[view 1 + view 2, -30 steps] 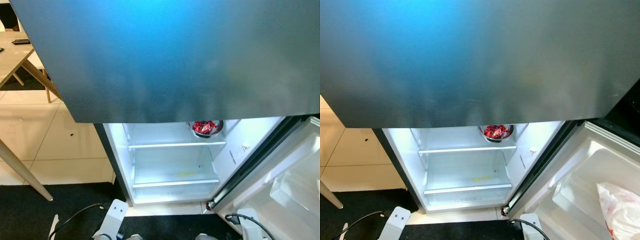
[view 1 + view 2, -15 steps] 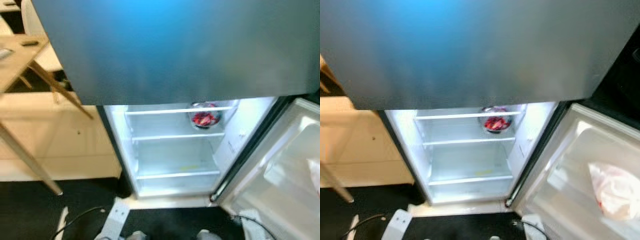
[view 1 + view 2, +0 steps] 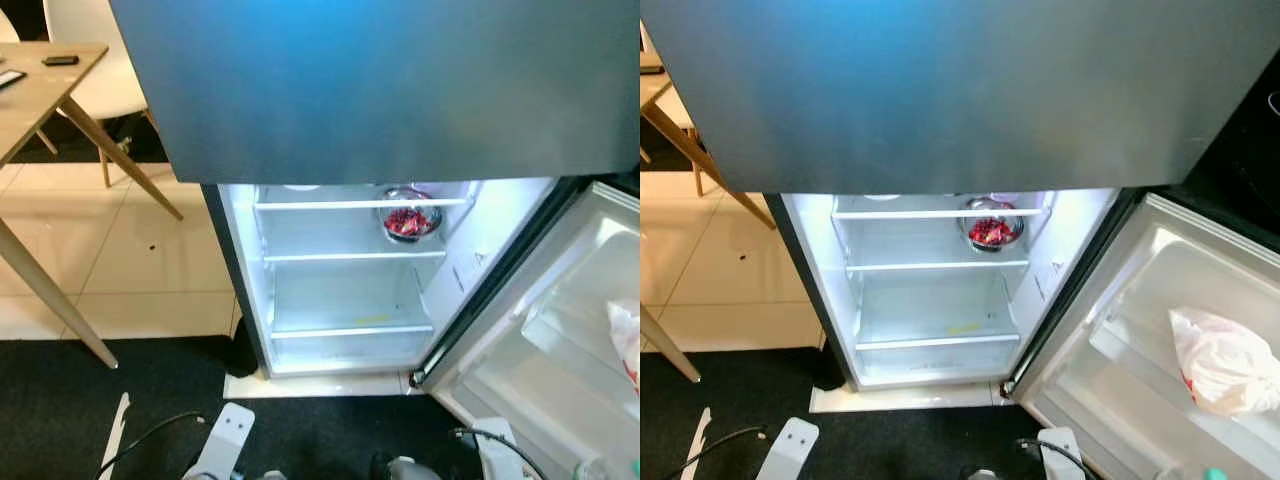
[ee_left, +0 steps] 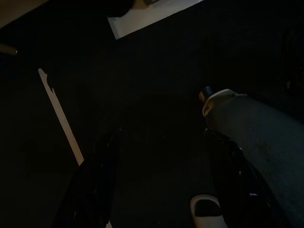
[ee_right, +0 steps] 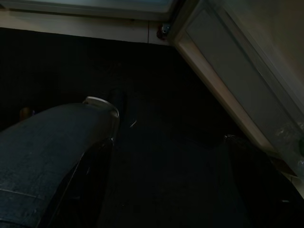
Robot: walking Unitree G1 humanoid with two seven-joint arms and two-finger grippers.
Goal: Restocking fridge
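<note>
While both arms hang low at my sides, the main change in the last second is my own viewpoint. The whole head picture has shifted, so I log a camera move, not an object move. The open fridge (image 3: 930,300) now shows one more shelf line above the bowl of red food (image 3: 990,229), which sits where it did, on its shelf toward the compartment's right wall. More of the fridge door (image 3: 1140,290) has come into view, along with the white bag (image 3: 1222,361) lying in its bin. The left gripper (image 4: 161,190) points down at the black mat (image 4: 152,109), fingers spread and empty, beside the robot's leg (image 4: 256,133). The right gripper (image 5: 166,190) looks the same, spread over the mat with nothing between the fingers, though that view is dim. The lit compartment lies ahead of and above both grippers. The door and bag are out past the right gripper, higher up. My read: nothing is being carried, so no stocking step is under way. Any pick still needs an arm raised first, and the right is the nearer one for the bag.
</note>
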